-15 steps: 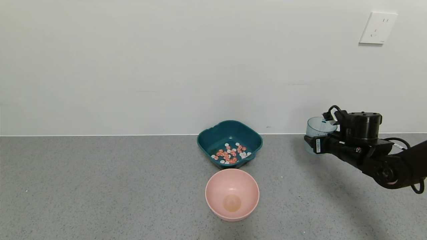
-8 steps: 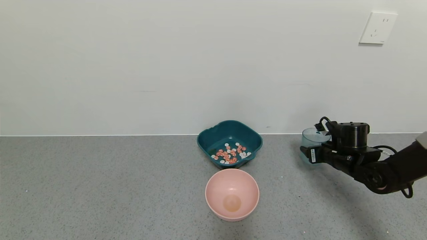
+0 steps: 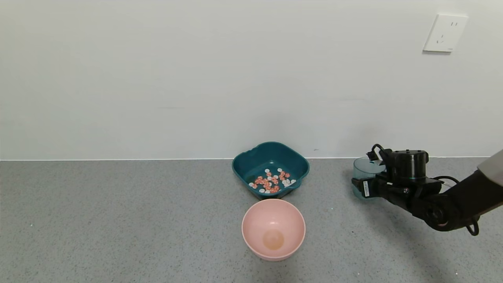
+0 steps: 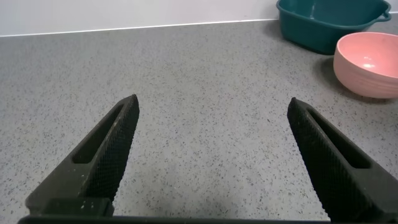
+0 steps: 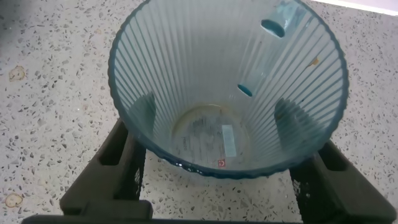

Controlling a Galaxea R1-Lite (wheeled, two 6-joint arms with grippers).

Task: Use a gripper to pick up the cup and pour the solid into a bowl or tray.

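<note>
The cup [image 3: 362, 169] is upright and empty, low over or on the grey counter at the right, well to the right of the teal basin [image 3: 240, 164]. My right gripper [image 3: 364, 183] is shut on the cup, one finger on each side of it. In the right wrist view the cup [image 5: 227, 74] fills the frame, with nothing inside but a label on its bottom, and the gripper [image 5: 219, 118] fingers show through its walls. The solid [image 3: 271, 182], orange-red and white pieces, lies in the teal basin. My left gripper [image 4: 211, 102] is open and empty over bare counter.
A round pink bowl [image 3: 273, 228], empty, stands just in front of the teal basin. Both show at the far edge of the left wrist view, the basin [image 4: 323, 28] and the pink bowl [image 4: 367, 62]. A wall with a socket [image 3: 445, 33] closes off the counter's back.
My right gripper has come down and slightly left with the cup, from above the counter to close to its surface. The basin, pieces and pink bowl have not moved.
</note>
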